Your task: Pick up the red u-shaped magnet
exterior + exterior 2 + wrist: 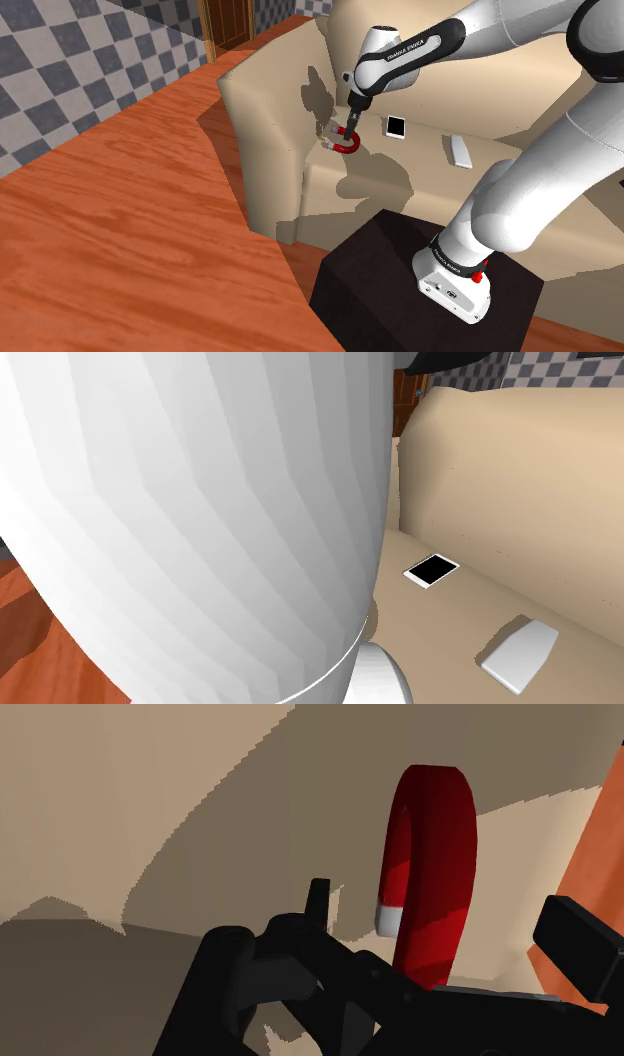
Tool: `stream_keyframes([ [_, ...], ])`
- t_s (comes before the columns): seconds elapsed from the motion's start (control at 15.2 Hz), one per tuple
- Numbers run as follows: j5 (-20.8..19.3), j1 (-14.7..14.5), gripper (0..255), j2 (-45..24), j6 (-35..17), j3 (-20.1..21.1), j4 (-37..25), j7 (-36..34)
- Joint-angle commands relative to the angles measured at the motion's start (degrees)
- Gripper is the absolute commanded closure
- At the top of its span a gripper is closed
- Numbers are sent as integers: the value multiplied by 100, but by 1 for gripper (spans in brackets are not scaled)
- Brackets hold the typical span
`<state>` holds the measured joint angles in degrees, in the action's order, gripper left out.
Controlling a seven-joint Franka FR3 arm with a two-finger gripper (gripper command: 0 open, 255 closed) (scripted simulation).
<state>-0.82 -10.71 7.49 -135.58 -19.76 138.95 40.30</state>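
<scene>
The red u-shaped magnet (347,143) has pale tips and lies on the beige sofa seat (430,160), close to the armrest at the shoulder view's left. My black gripper (351,127) has come down right over it. In the wrist view the magnet (432,864) stands between my fingers. The left fingertip (318,900) and the right finger (578,940) are well apart, with a strip of sofa showing on each side of the magnet. Its nearer leg is hidden behind the gripper body. The gripper is open.
A phone with a black screen (396,127) (432,570) and a pale remote (460,151) (518,653) lie further along the seat. The sofa back (300,70) rises just behind the magnet. The dark stand (400,280) sits below, and a white arm link (190,502) blocks much of the second exterior view.
</scene>
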Motion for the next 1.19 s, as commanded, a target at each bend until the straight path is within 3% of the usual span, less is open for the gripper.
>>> stream_keyframes([
  [0.0,47,-14,0,-106,-155,-6,50,35],
  [0.26,120,-24,0,-252,-368,-19,125,94],
  [0.33,117,-24,255,-247,-369,-18,132,91],
  [0.92,121,-24,255,-253,-368,-19,124,94],
  [1.12,36,-13,255,-82,-120,-5,37,26],
])
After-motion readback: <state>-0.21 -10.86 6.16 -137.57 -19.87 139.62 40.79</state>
